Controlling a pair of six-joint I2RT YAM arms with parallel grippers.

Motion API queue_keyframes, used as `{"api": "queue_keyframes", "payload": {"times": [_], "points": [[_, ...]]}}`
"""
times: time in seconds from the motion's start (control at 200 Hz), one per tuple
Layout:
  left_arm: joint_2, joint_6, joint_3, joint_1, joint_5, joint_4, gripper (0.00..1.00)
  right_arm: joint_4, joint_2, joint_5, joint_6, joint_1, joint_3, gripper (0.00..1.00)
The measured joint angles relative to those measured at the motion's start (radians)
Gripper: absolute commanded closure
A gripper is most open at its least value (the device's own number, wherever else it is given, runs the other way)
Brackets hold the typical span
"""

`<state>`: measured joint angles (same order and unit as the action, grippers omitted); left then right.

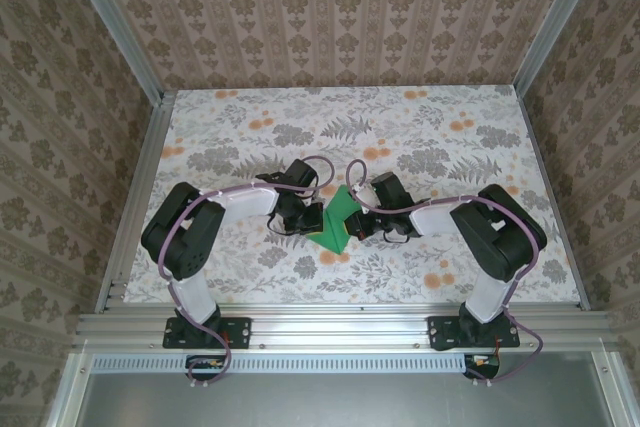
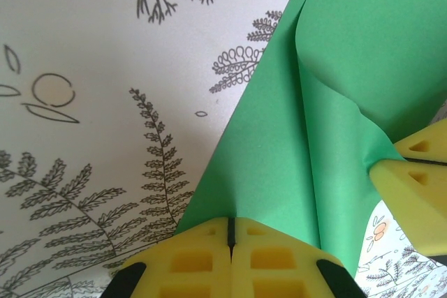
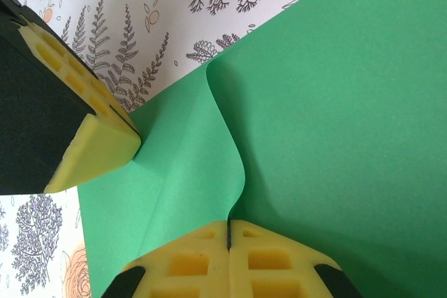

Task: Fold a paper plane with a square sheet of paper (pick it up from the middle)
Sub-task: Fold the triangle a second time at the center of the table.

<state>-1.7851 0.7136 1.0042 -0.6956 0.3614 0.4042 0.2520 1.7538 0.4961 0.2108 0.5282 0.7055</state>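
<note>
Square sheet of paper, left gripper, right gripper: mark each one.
square sheet of paper (image 1: 335, 222): top external view, middle of the green sheet.
left gripper (image 2: 230, 227): left wrist view, seam between its closed yellow fingertips.
right gripper (image 3: 228, 228): right wrist view, seam between its closed yellow fingertips.

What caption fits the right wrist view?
Right end effector pinches the green paper at a raised fold; left end effector grips its edge over the floral table.
</note>
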Motion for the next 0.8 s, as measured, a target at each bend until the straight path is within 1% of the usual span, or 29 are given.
{"api": "queue_keyframes", "payload": {"times": [0.31, 0.43, 0.495, 0.635, 0.71, 0.8], "points": [[0.000, 0.000, 0.001, -0.001, -0.001, 0.001, 0.95, 0.000, 0.003, -0.006, -0.003, 0.000, 0.002, 0.96], [0.000, -0.003, 0.005, -0.004, -0.005, 0.005, 0.92, -0.001, 0.003, -0.008, -0.004, 0.000, 0.003, 0.96], [0.000, -0.004, 0.009, -0.005, -0.011, 0.011, 0.88, -0.002, 0.003, -0.011, -0.004, 0.002, 0.004, 0.96], [0.002, -0.007, 0.023, -0.005, -0.021, 0.029, 0.85, -0.006, 0.003, -0.019, -0.007, 0.005, 0.007, 0.96], [0.014, -0.006, 0.034, -0.005, -0.021, 0.031, 0.85, -0.006, 0.003, -0.019, -0.007, 0.005, 0.007, 0.96], [0.034, 0.002, 0.049, -0.005, -0.018, 0.022, 0.88, -0.006, 0.003, -0.019, -0.007, 0.005, 0.007, 0.96]]}}
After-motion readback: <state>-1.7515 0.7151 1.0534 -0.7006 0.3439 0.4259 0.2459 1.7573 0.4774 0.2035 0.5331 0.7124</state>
